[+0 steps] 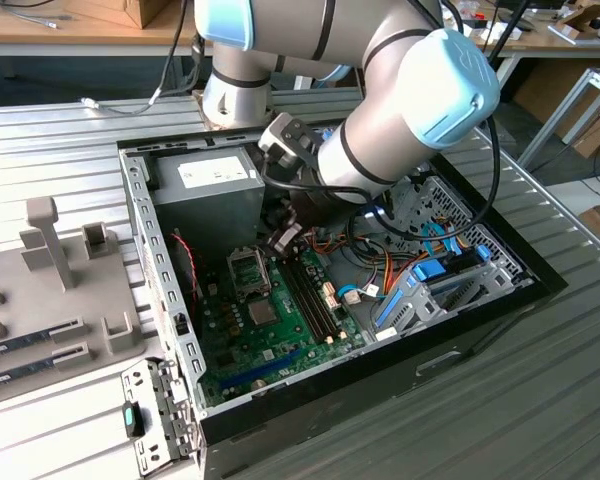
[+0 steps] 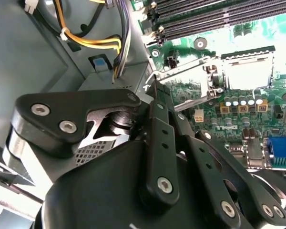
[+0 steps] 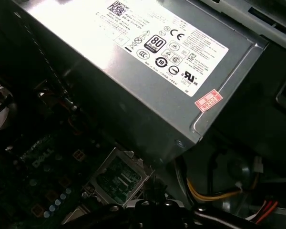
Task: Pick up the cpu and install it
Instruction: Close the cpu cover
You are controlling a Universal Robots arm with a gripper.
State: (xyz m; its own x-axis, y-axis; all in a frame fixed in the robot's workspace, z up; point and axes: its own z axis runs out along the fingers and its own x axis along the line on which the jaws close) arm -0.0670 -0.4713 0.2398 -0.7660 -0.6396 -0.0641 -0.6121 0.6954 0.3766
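Note:
My gripper (image 1: 283, 238) hangs low inside the open computer case (image 1: 170, 300), just beside the power supply (image 1: 205, 195) and a little above the green motherboard (image 1: 270, 325). The metal-framed square socket (image 1: 248, 272) lies close to it on the exterior view's left. In the second wrist view the gripper's black linkage (image 2: 155, 143) fills the foreground and the socket (image 2: 247, 71) lies beyond it, its metal frame (image 2: 188, 78) swung up. The first wrist view shows that frame (image 3: 117, 177) below the power supply (image 3: 133, 62). The cpu is hidden from me.
Empty memory slots (image 1: 310, 295) run beside the socket. Orange, yellow and black cables (image 1: 375, 265) and blue drive brackets (image 1: 420, 285) crowd the case's far side. A grey fixture tray (image 1: 60, 290) with memory sticks (image 1: 30, 340) lies outside the case on the exterior view's left.

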